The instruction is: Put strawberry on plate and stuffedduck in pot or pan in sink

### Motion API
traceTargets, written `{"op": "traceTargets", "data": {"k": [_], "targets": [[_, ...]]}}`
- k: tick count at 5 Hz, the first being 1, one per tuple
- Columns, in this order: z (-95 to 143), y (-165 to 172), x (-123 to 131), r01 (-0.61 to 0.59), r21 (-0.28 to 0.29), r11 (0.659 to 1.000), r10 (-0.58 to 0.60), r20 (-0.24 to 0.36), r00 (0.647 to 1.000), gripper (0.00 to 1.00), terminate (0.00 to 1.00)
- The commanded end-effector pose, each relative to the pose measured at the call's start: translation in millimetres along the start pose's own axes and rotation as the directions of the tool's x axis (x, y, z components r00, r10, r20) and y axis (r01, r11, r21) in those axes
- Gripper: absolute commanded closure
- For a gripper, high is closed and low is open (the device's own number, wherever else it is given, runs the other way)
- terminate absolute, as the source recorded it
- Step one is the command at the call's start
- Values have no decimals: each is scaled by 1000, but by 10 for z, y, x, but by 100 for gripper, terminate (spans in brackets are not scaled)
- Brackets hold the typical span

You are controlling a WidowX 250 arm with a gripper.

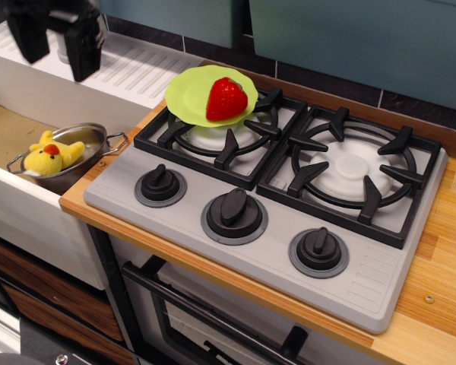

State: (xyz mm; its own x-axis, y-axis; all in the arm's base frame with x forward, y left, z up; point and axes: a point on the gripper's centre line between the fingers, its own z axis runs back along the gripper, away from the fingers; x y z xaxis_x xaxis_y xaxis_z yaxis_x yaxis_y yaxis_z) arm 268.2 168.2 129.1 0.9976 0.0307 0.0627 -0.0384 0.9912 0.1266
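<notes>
The red strawberry (226,99) lies on the lime-green plate (190,93), which rests on the back left burner of the stove. The yellow stuffedduck (52,156) lies in the shiny steel pot (91,138), which stands in the sink (7,133) at the left. My gripper (55,55) hangs open and empty at the top left, well above the pot and duck, its two black fingers (83,53) apart.
A grey stove top (235,228) with two black burner grates and three knobs (234,213) fills the middle. A white ribbed drainboard (137,68) runs behind the sink. The wooden counter (441,266) edges the stove at right.
</notes>
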Motion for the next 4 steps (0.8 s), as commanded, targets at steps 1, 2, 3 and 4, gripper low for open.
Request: {"op": "traceTargets", "data": {"k": [1,2,3,4], "targets": [[227,17,84,-6,41,999,3,71,997,0,0],[227,17,84,-6,41,999,3,71,997,0,0],[227,17,84,-6,41,999,3,71,997,0,0],[227,17,84,-6,41,999,3,71,997,0,100]]}}
